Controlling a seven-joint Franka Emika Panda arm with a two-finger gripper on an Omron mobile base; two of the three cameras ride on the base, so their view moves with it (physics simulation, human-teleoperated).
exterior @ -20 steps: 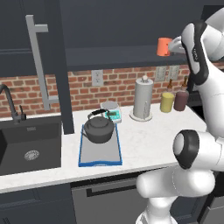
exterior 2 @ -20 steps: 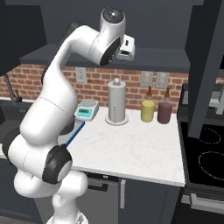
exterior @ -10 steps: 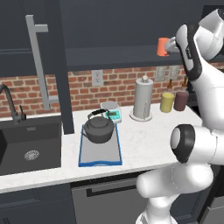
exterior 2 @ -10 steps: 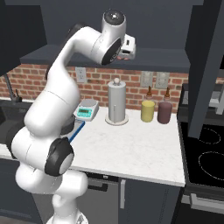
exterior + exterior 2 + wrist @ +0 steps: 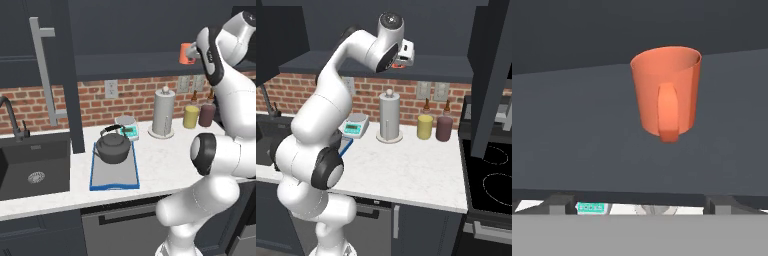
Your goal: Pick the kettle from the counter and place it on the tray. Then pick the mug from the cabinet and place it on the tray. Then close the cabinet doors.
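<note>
The orange mug point(image 5: 667, 92) stands on the dark shelf of the cabinet point(image 5: 130, 60), its handle turned toward my hand. My gripper point(image 5: 640, 202) is open, with the mug just ahead of its fingertips and nothing between them. From the left base view the gripper point(image 5: 196, 51) is right beside the mug point(image 5: 186, 53). The dark kettle point(image 5: 114, 147) sits on the blue-rimmed tray point(image 5: 116, 181) on the white counter point(image 5: 165, 170). Both cabinet doors stand open: the left door point(image 5: 67, 75) and the right door point(image 5: 491, 70).
A silver paper-towel cylinder point(image 5: 163, 112), a yellow jar point(image 5: 191, 116) and a dark red jar point(image 5: 207, 114) line the brick wall. A small scale point(image 5: 127, 127) sits behind the tray. The black sink point(image 5: 32, 170) is at the left, the stove point(image 5: 491, 175) at the right.
My hand has moved a little closer to the mug on the shelf. The gripper has stayed open, and the kettle and tray have not moved.
</note>
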